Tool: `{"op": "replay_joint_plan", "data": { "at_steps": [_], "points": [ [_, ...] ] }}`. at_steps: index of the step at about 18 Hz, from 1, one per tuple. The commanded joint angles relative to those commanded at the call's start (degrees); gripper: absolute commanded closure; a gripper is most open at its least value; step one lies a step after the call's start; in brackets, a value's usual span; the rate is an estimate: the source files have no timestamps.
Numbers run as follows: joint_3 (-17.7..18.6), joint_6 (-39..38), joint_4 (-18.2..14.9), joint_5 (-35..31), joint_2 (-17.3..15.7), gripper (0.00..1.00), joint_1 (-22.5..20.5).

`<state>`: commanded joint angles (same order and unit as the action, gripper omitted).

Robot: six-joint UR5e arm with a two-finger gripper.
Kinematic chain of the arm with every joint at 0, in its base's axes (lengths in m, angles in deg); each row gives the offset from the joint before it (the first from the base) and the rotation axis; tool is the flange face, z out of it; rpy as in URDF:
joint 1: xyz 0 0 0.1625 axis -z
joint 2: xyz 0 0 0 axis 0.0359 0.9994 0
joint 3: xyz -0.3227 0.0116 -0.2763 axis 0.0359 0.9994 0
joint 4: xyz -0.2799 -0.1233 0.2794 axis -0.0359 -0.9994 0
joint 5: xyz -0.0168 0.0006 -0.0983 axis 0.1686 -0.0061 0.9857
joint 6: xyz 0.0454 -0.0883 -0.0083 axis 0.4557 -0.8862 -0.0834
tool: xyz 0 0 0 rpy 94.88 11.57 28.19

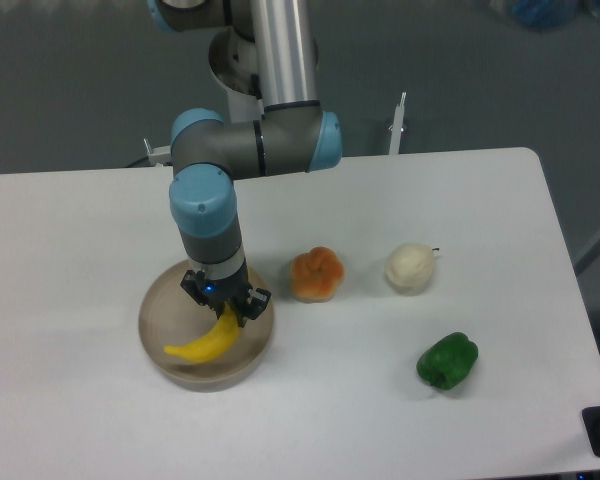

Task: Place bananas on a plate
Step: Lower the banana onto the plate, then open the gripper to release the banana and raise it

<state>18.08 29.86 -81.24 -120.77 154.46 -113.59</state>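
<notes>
Over the plate point(158, 310), near the left front of the white table point(480, 200), my gripper point(226, 303) hung straight down with its jaws pinching the upper end of the banana point(208, 341). The fruit slanted down and to the left from that grip, and its free tip lay over the plate's floor; from the fixed camera I could not tell whether it was touching the plate or just above it. I judged the step in hand to be the release, and to do it well I wanted the banana resting on the plate before I let go, so it would settle inside the low rim and not roll out. A short, slow descent seemed right, then a gentle opening and a vertical retreat. The orange fruit point(316, 274), the pale round one point(410, 267) and the green bell pepper point(447, 361) sat well apart to the right, out of my path.
</notes>
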Motion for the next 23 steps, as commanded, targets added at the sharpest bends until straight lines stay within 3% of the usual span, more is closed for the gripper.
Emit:
{"op": "replay_joint_plan", "data": {
  "at_steps": [7, 18, 23],
  "points": [
    [-0.53, 0.09, -0.09, 0.00, 2.19, 0.82, 0.44],
    [-0.88, 0.44, -0.09, 0.00, 2.99, 0.80, 0.62],
    [-0.88, 0.53, -0.09, 0.00, 2.99, 0.75, 0.62]
  ]
}}
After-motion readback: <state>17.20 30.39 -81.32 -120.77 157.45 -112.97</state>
